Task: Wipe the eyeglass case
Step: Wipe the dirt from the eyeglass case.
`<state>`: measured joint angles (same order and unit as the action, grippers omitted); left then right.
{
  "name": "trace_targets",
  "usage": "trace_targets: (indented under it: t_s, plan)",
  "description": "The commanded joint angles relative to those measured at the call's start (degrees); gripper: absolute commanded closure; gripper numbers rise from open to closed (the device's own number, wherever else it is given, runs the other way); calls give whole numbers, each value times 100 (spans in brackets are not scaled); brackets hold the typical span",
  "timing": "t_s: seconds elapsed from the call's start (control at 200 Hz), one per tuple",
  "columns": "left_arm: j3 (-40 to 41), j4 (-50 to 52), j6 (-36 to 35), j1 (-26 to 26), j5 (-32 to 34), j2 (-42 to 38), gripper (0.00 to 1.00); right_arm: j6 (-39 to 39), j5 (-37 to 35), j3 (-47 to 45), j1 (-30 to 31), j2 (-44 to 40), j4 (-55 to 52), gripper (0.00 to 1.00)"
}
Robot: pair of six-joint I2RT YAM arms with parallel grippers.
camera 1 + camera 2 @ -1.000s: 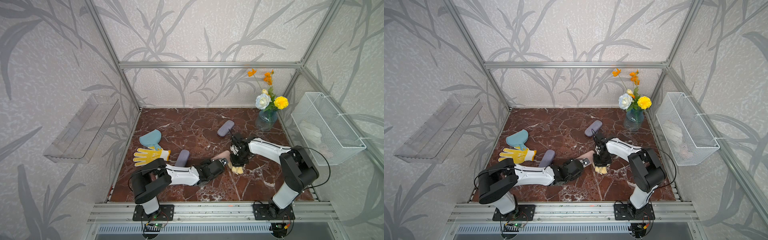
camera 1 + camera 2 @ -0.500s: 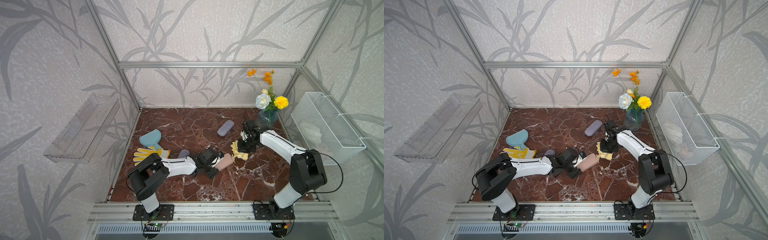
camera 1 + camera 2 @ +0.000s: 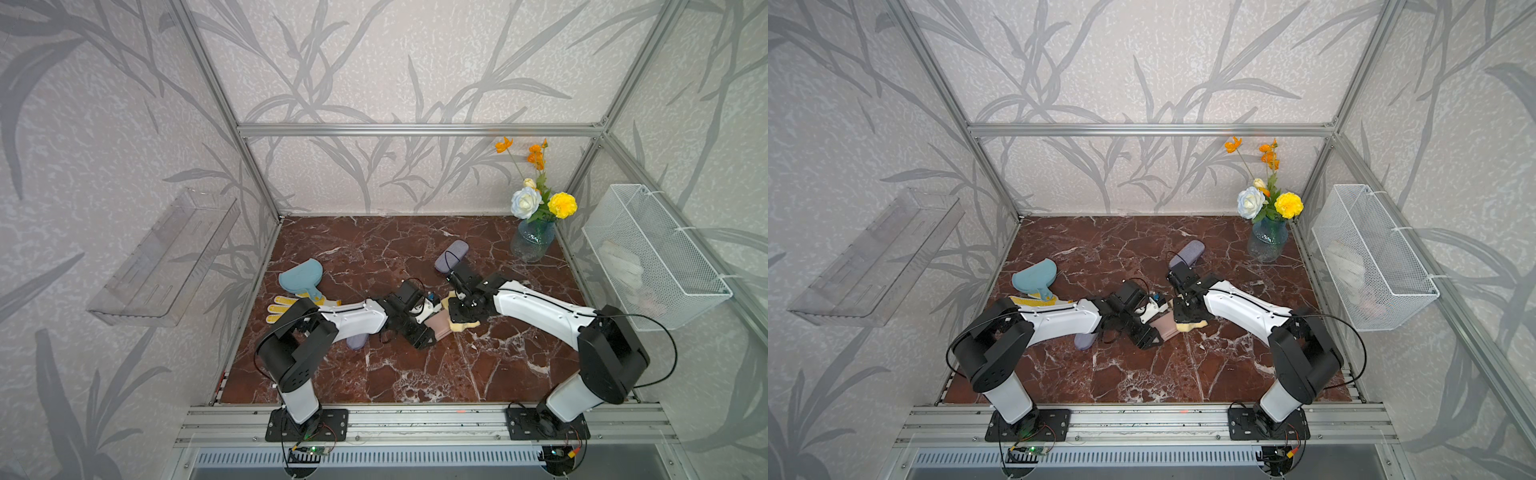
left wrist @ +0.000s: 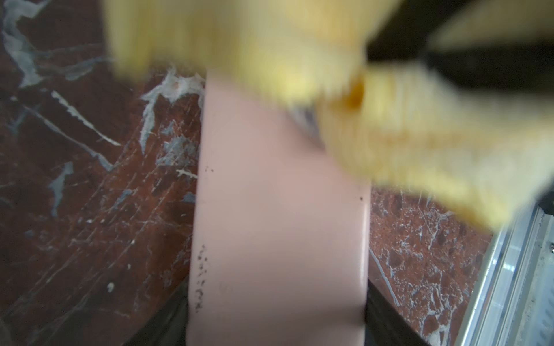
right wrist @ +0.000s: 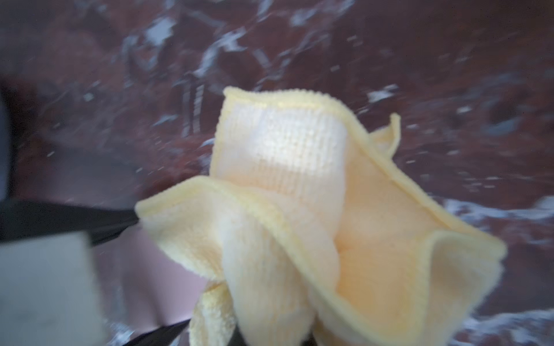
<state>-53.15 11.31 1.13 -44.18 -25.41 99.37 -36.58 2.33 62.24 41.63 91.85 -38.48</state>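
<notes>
Near the middle of the table point(image 3: 374, 374), the left gripper point(image 3: 428, 325) grips the pink case point(image 4: 278, 227) across its width; only the dark edges of its jaws show. The blurred yellow cloth point(image 5: 299, 209) covers the case's other end and hides the tips of the right gripper point(image 3: 460, 312), clenched on it.

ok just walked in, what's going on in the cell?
Wiping looks under way. The left gripper grips the pink eyeglass case by its sides near the middle of the marble table. The right gripper, shut on a bunched yellow cloth, has the cloth against the case's free end. Dark specks show along one edge of the case. A purple case lies apart, further back.
</notes>
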Motion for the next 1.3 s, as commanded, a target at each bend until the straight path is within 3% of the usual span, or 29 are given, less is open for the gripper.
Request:
trace_targets:
  t_s: [0.0, 0.16, 0.31, 0.705, 0.87, 0.995, 1.2, 1.295]
  plan:
    - [28, 199, 287, -19, -360, 212, 100, -58, 798, -77, -313, -64, -326, 100]
    - [136, 132, 314, -11, -333, 149, 100, 765, 421, -85, -1686, -518, -675, 100]
    - [31, 135, 313, -12, -403, 199, 100, 1176, 109, -63, -1922, -180, -874, 100]
    - [23, 101, 325, 49, -557, 293, 100, 275, 795, -223, 71, -193, -413, 100]
    - [21, 64, 335, 59, -598, 330, 100, 38, 1274, -180, 270, -116, 23, 100]
    - [44, 84, 326, 59, -606, 289, 100, 66, 1225, -131, -130, 117, 67, 100]
    - [97, 55, 332, 55, -639, 258, 100, 550, 183, 22, -1451, 197, -159, 100]
    - [107, 86, 327, 58, -630, 232, 100, 767, -4, 56, -1724, 43, -277, 100]
